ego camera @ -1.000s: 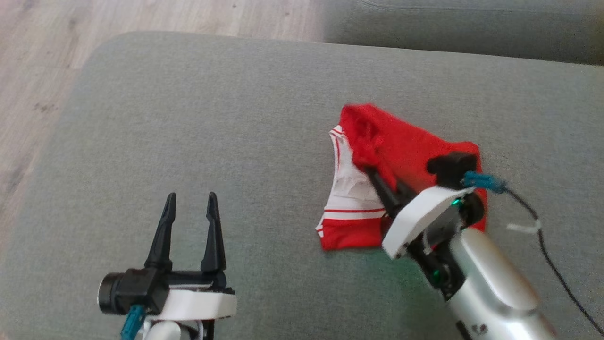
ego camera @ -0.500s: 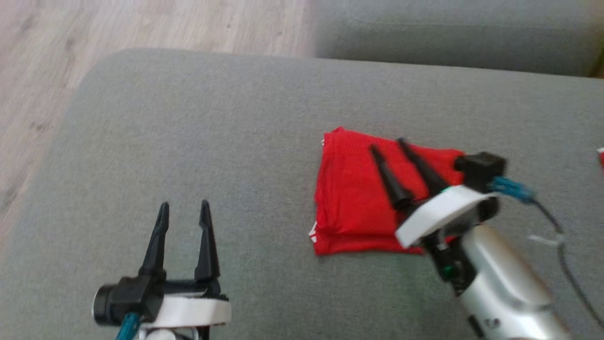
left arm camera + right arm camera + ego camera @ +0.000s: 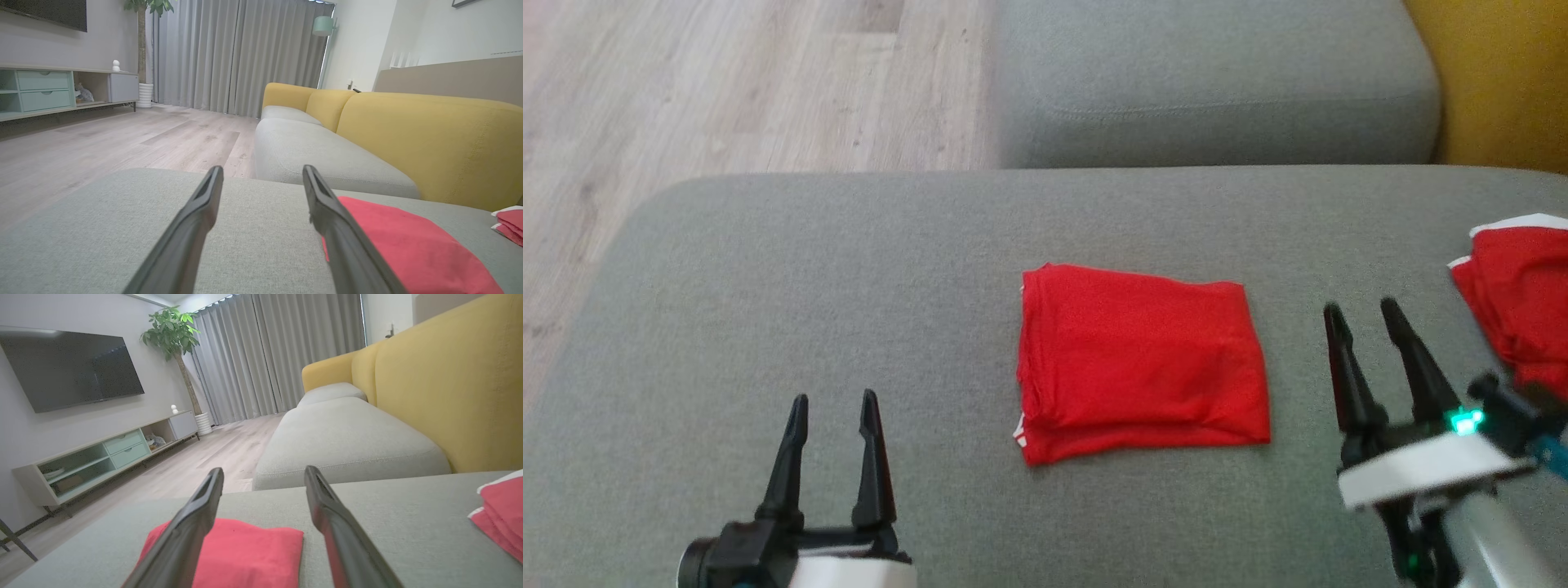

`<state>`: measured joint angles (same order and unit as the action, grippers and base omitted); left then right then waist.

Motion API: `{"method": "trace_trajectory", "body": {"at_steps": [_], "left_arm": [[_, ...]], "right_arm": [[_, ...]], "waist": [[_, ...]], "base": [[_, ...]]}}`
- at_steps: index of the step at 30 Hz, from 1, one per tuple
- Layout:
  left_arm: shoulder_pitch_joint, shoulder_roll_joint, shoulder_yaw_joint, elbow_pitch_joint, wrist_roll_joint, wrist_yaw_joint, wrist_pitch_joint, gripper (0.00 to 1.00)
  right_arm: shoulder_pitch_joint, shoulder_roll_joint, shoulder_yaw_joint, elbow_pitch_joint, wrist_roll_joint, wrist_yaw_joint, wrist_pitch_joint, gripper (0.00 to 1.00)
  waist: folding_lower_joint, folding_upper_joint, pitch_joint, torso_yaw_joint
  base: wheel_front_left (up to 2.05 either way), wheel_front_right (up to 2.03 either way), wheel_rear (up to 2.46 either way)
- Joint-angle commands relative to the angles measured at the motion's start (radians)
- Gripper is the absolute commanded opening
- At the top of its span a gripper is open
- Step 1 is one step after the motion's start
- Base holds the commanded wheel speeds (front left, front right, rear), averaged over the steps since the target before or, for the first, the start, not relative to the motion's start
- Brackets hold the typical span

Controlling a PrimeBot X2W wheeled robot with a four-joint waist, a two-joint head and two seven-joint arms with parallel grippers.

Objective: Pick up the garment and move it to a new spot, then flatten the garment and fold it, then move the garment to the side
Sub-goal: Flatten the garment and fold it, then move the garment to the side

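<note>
You have the left gripper (image 3: 835,398) at lower left, its two dark fingers spread apart over bare cushion; the bottom edge cuts off its base. The right gripper (image 3: 1360,307) at lower right also has its fingers spread, and its wrist is slightly blurred. Centre frame, between them and touching neither, the folded red fabric garment (image 3: 1139,363) lies flat on the grey woven sofa cushion (image 3: 809,269). A speck of white trim shows at its lower left corner. At the right edge, a second red-and-white cloth pile (image 3: 1515,294) is cut off.
</note>
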<state>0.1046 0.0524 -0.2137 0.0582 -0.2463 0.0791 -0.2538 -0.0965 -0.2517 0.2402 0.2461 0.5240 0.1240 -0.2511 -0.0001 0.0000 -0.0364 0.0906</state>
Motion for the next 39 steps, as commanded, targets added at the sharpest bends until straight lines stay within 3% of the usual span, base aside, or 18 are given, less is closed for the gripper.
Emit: {"method": "trace_trajectory", "body": {"at_steps": [1,8,12,39], "left_arm": [[-0.016,-0.002,0.037,-0.040,0.006,0.004,-0.008,1.00],[0.049,-0.002,0.039,-0.049,0.057,0.012,-0.008,1.00],[0.063,-0.002,0.043,-0.044,0.082,0.010,-0.008,1.00],[0.066,-0.002,0.029,-0.004,0.099,0.006,-0.008,1.00]], "right_arm": [[0.005,0.003,0.004,-0.045,-0.032,0.007,-0.010,1.00],[0.143,0.056,-0.054,-0.067,-0.203,0.007,-0.010,1.00],[0.164,0.084,-0.070,-0.060,-0.242,0.007,-0.011,1.00],[0.160,0.105,-0.088,0.006,-0.273,0.007,-0.011,1.00]], "waist": [[0.0001,0.0000,-0.013,-0.010],[0.0001,0.0000,-0.044,-0.023],[0.0001,0.0000,-0.048,-0.024],[0.0001,0.0000,-0.042,-0.033]], "base": [[0.00,0.00,0.00],[0.00,0.00,0.00],[0.00,0.00,0.00],[0.00,0.00,0.00]]}}
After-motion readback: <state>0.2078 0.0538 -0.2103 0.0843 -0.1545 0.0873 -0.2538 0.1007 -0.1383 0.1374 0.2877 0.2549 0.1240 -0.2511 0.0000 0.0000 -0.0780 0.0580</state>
